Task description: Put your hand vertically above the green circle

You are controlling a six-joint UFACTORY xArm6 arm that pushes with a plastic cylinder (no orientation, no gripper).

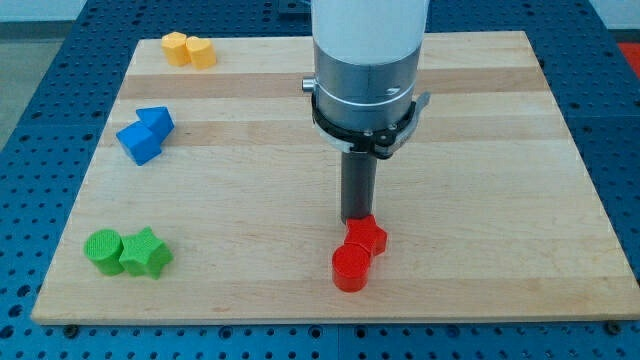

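Note:
The green circle [102, 248] lies near the board's lower left corner, touching a green star [146, 253] on its right. My tip [357, 219] is at the lower middle of the board, far to the right of the green circle. The tip stands just behind a red star [366, 235], which touches a red circle [351, 268] below it. The rod hangs from the arm's wide grey and white body [365, 70] at the view's top.
Two blue blocks [144, 134] sit together at the left middle. Two yellow blocks [189, 50] sit at the top left corner. The wooden board [500, 200] lies on a blue perforated table.

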